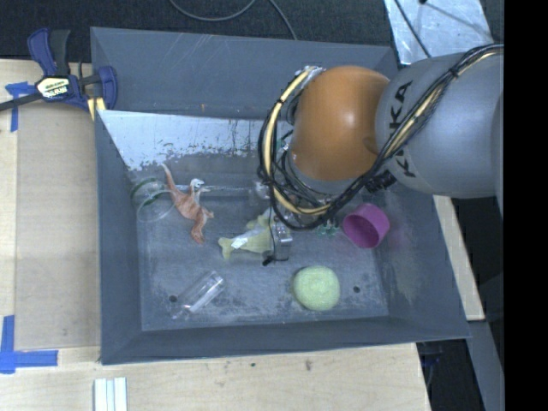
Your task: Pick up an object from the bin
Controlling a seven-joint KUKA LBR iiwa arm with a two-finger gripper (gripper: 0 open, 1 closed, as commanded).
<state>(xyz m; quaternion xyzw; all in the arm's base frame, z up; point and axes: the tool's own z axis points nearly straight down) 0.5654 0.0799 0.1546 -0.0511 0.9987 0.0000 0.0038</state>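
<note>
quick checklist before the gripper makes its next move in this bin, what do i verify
1. Gripper position: down beside the right end of the pale yellow-green toy. Ok.
2. Toy actually gripped: the contact is hidden under the wrist. Cannot tell.
3. Purple cup: lies to the gripper's right, apart from it but close under the arm's cables. Ok, watch it.
4. Green ball: lies apart, nearer the front wall. Ok.
5. Orange dinosaur and clear jar: well off to the left, out of the way. Ok.
</note>
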